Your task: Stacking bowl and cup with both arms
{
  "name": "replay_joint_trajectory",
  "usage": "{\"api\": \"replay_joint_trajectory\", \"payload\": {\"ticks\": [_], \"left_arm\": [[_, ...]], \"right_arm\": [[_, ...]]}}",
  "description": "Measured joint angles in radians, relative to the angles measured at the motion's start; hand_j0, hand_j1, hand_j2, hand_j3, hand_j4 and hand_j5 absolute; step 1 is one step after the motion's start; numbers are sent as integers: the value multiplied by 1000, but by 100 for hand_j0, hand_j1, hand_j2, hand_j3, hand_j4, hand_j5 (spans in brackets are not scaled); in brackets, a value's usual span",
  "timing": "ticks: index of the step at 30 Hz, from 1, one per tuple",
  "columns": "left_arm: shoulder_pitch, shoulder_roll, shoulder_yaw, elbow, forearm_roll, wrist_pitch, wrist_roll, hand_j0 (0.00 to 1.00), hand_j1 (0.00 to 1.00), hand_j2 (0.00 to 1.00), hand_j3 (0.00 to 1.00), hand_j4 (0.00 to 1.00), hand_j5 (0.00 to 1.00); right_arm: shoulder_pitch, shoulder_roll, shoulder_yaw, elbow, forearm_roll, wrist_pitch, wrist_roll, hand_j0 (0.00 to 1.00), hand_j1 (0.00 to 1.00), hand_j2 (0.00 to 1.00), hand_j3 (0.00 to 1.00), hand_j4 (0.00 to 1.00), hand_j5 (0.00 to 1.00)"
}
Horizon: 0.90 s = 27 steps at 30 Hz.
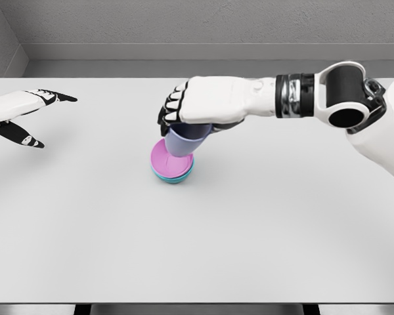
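Our right hand (pixel 197 108) grips and half hides the lavender cup (pixel 182 141), its base above the pink-lined bowl (pixel 169 164); our left hand (pixel 23 115) hovers open.

Right robot hand (pixel 197 108) and forearm spanning the bench (pixel 197 249) middle over the cup (pixel 184 141) and stacked bowls (pixel 172 164), left robot hand (pixel 20 115) at far left edge, bare bench between them and across the whole front
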Motion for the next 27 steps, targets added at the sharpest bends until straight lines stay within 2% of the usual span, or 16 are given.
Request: {"api": "replay_joint_trajectory", "payload": {"ticks": [14,27], "left_arm": [[0,1,0,1,0,0,0,100,100,100,100,100,100],[0,1,0,-1,0,0,0,100,100,100,100,100,100]], "right_arm": [[5,75,57,78,31,2,0,61,61,61,61,61,61],[8,93,65,159,54,1,1,61,61,61,61,61,61]]}}
